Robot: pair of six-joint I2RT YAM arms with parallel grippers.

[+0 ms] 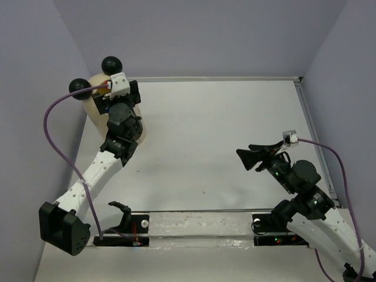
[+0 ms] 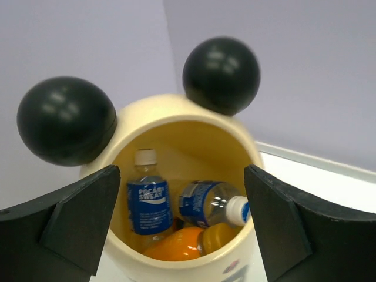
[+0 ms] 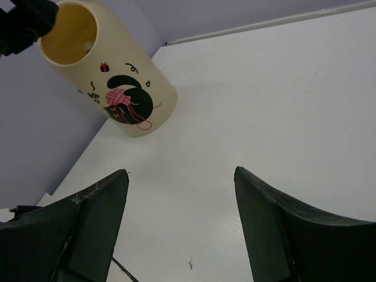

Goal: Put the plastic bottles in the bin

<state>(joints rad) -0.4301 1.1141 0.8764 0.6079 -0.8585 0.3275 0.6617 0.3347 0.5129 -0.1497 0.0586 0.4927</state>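
Note:
The cream bin [image 1: 96, 104] with two black ball ears stands at the far left, mostly hidden by my left arm. In the left wrist view I look into the bin [image 2: 188, 123]. Inside are a clear bottle with a blue label [image 2: 147, 202] standing upright, a second blue-label bottle [image 2: 211, 202] lying tilted, and an orange bottle [image 2: 182, 244] below them. My left gripper [image 2: 182, 223] is open and empty just above the bin's mouth. My right gripper [image 3: 179, 229] is open and empty above the table at the right [image 1: 249, 157]. The right wrist view shows the bin [image 3: 108, 76] with its cartoon print.
Purple walls close in the white table [image 1: 223, 135] at the back and both sides. A clear strip with black mounts [image 1: 194, 230] runs along the near edge between the arm bases. A purple cable [image 1: 50, 126] loops beside the left arm.

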